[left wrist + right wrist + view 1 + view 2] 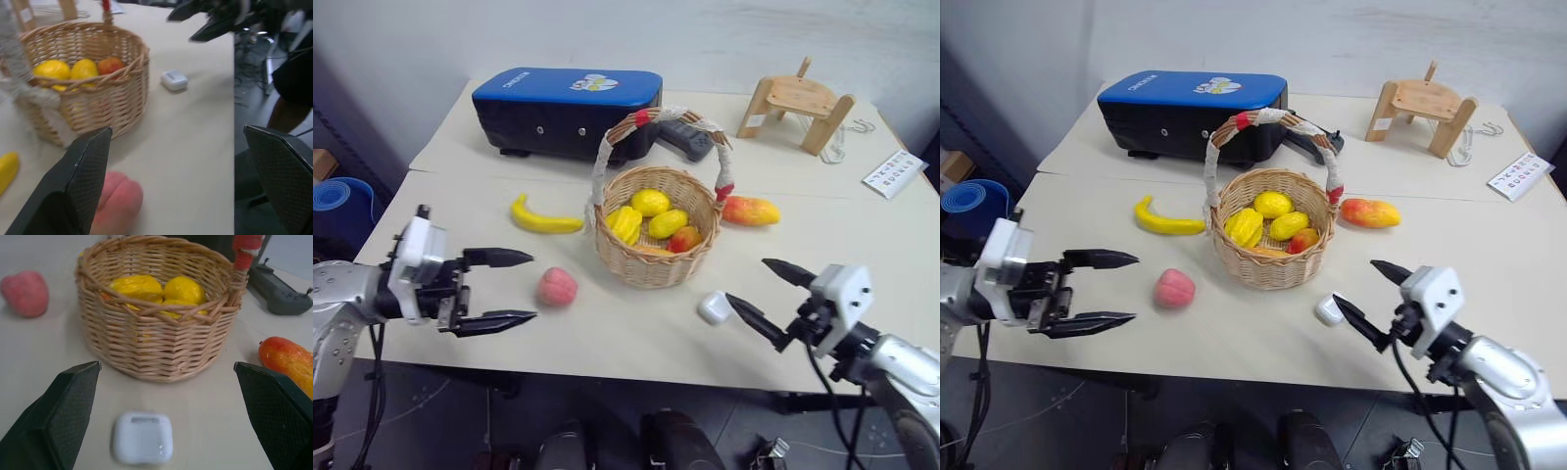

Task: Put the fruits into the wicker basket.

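Observation:
The wicker basket (656, 245) stands mid-table with several small yellow fruits (650, 202) and a red-orange one inside. A yellow banana (543, 219) lies to its left. The pink peach (557, 286) sits in front of the banana, and the mango (750, 211) rests just right of the basket. My left gripper (504, 288) hovers open at the table's front left, its tips pointing at the peach a short way off. Over the front right edge my right gripper (759, 286) is open too, aimed toward the basket with nothing between its fingers.
A small white case (714, 306) lies right by the right gripper's lower finger. At the back stand a blue-topped black case (568, 108), a dark controller (685, 139) and a wooden stand (796, 103). A white card (896, 173) lies far right.

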